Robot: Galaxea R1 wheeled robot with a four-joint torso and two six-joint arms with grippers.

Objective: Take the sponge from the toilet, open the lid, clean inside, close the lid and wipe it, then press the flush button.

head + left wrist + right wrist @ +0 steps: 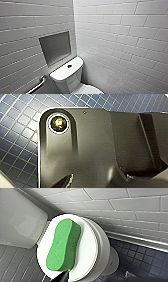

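On the closed lid point(86, 250) of the toilet point(66, 72) lies the sponge point(63, 245) (bright green); if the right gripper point(63, 277) is open, I cannot tell.

A bright green, peanut-shaped sponge point(63, 246) lies flat and lengthwise on the closed, glossy white lid point(87, 248) of the toilet point(65, 76), whose dark round flush button point(69, 66) sits behind the lid.

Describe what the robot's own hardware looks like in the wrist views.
Left wrist: a wide matte black plate with rounded corners, a round silver-ringed fitting with a yellowish centre, and a black jointed bar beside it. Right wrist: one slim dark tip.
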